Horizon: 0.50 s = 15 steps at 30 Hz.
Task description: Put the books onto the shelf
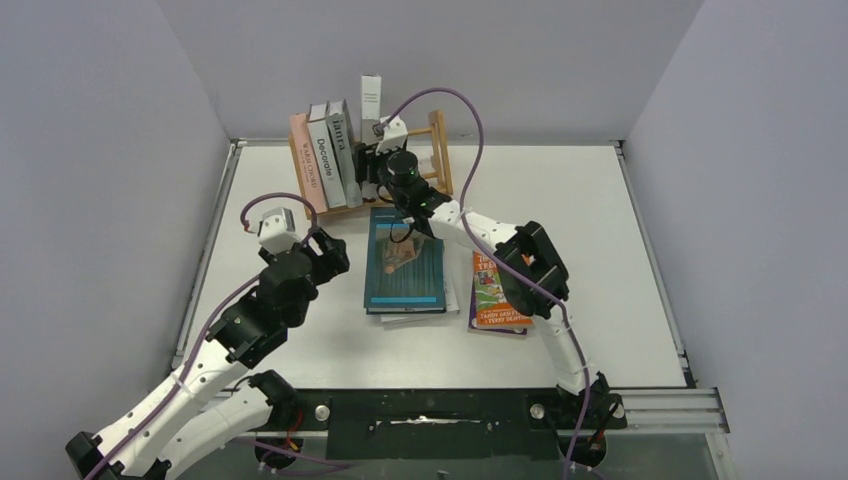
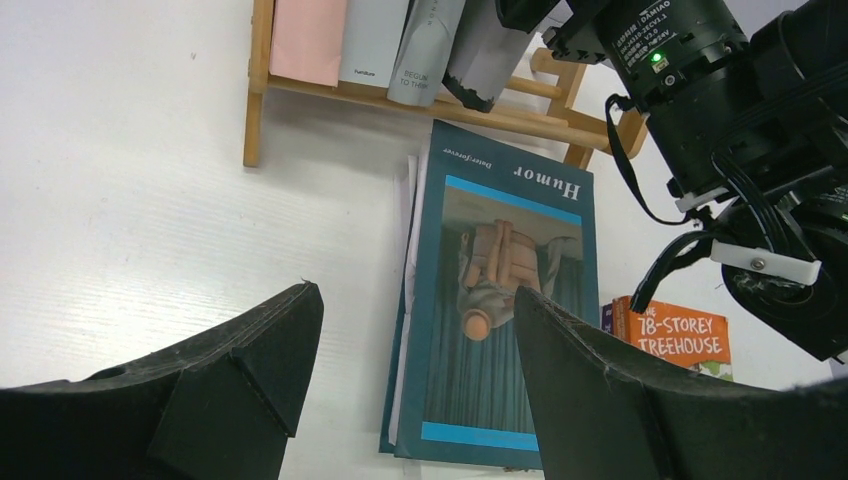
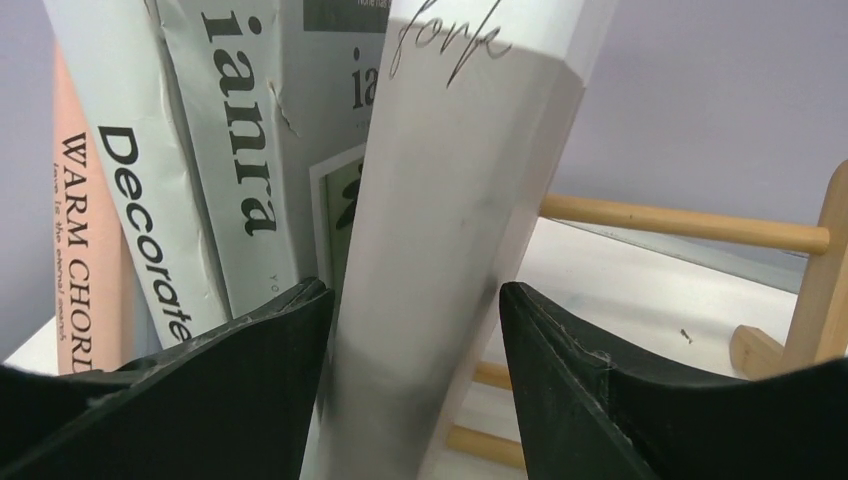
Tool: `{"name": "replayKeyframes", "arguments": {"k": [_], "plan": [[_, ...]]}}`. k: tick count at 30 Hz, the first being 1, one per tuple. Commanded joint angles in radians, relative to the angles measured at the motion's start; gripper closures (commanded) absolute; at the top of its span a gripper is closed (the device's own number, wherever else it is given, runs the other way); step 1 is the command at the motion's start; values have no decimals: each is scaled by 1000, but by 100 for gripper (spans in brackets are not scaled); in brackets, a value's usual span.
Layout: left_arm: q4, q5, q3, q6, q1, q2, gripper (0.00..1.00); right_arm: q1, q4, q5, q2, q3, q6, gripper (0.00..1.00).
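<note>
The light-wood shelf [image 1: 440, 150] stands at the table's far side. On it, leaning left, are the pink "Warm Chord" [image 3: 85, 250], "Decorate" [image 3: 150, 230] and grey "ianra" [image 3: 240, 170] books. A tall white book [image 3: 450, 200] stands beside them between the fingers of my right gripper [image 3: 412, 288], which is open, with a gap at the right finger. The teal "Humor" book [image 1: 405, 262] lies flat in front of the shelf. An orange paperback [image 1: 495, 292] lies to its right. My left gripper [image 2: 415, 292] hovers open above the table left of "Humor", holding nothing.
White sheets or a thin book [image 1: 420, 318] stick out under "Humor". The right arm [image 2: 700, 80] reaches over the flat books toward the shelf. The shelf's right half [image 3: 690, 222] shows bare rails. Grey walls enclose the table on three sides.
</note>
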Motion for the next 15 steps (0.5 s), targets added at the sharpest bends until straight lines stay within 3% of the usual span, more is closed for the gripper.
{"name": "replayKeyframes", "arguments": {"k": [1,15], "plan": [[50,9,5,-9,7,-4,30,9,123,-40,-127,-37,36,37],[56,15,-15,-23,9,-10,30,16,170,-92,-149,-65,20,33]]}}
